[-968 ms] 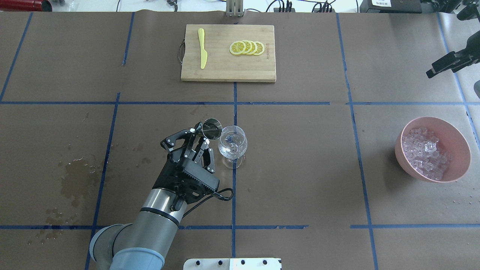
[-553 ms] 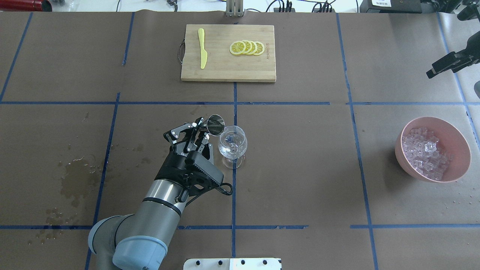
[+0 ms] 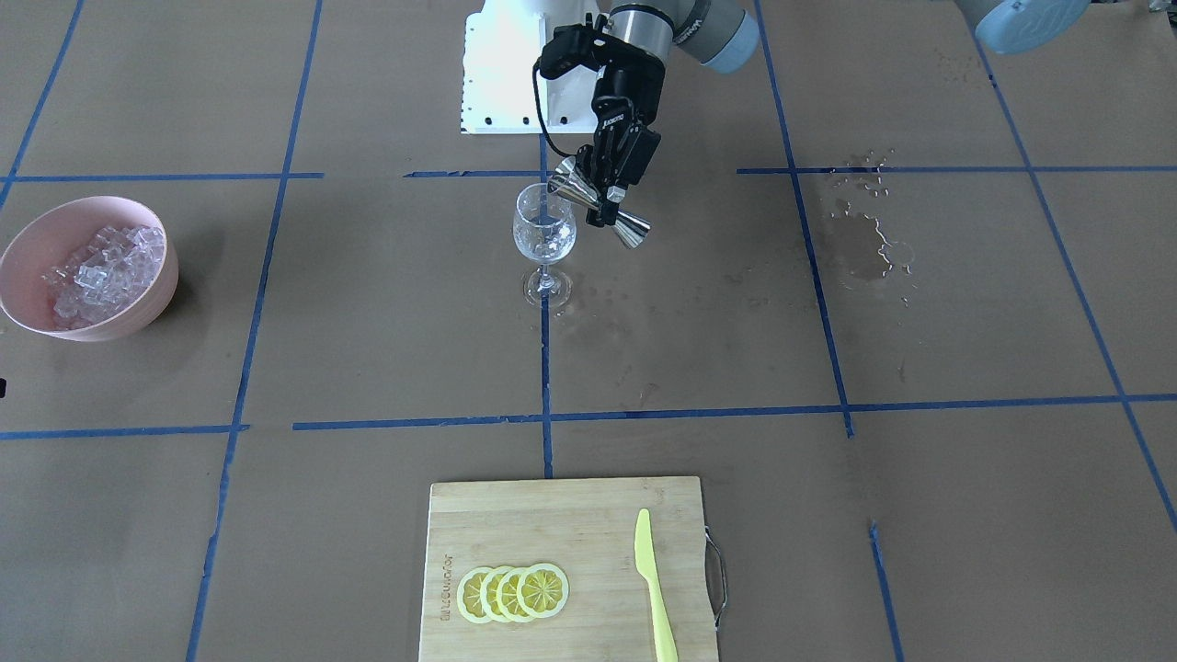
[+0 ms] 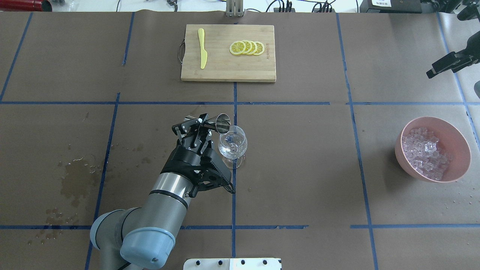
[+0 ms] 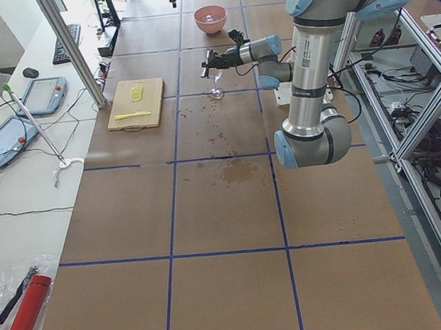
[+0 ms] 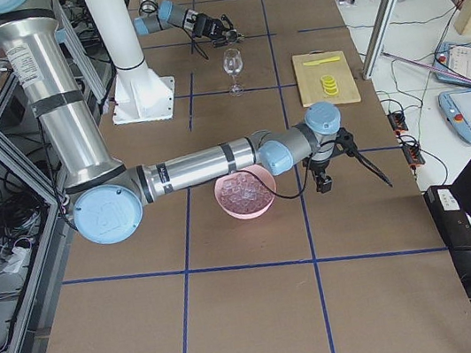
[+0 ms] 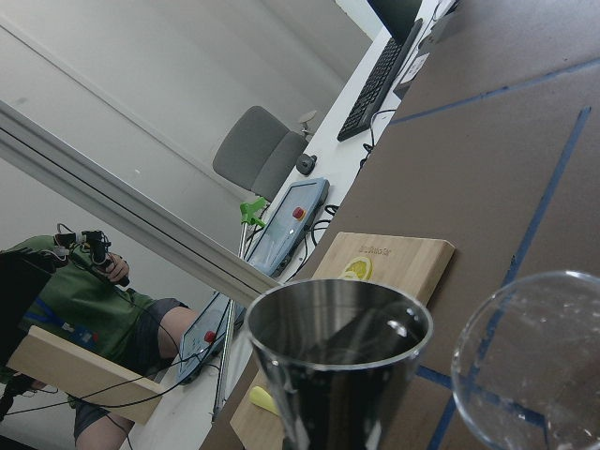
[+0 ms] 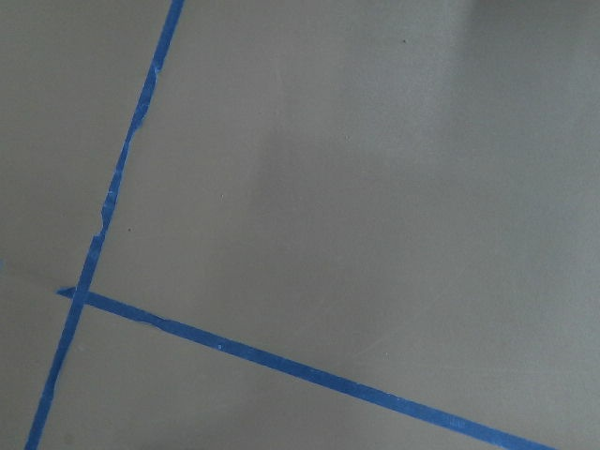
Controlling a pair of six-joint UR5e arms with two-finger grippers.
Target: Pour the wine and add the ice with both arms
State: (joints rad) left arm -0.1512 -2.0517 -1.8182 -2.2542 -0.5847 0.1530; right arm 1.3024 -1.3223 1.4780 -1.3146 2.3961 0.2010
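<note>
My left gripper [image 4: 204,123] is shut on the waist of a steel jigger [image 4: 220,123], which lies tipped on its side with its mouth at the rim of the clear stemmed wine glass [image 4: 232,144]. In the front-facing view the jigger [image 3: 602,204] slants down away from the glass [image 3: 544,230]. The left wrist view shows the jigger's mouth [image 7: 337,356] beside the glass rim [image 7: 534,366]; I cannot make out any wine. Ice [image 4: 425,152] fills a pink bowl [image 4: 435,120] at the right. My right gripper [image 4: 435,69] hovers at the far right edge, beyond the bowl; it is open.
A bamboo cutting board [image 4: 228,71] at the table's far middle carries a yellow knife [image 4: 203,48] and lemon slices [image 4: 247,48]. Wet stains [image 4: 75,176] mark the paper on the left. The white base block [image 4: 232,263] sits at the near edge.
The left wrist has rolled further, tipping the jigger from half upright to nearly on its side, and its mouth has shifted toward the glass rim. The glass, the bowl and the right gripper have stayed put.
</note>
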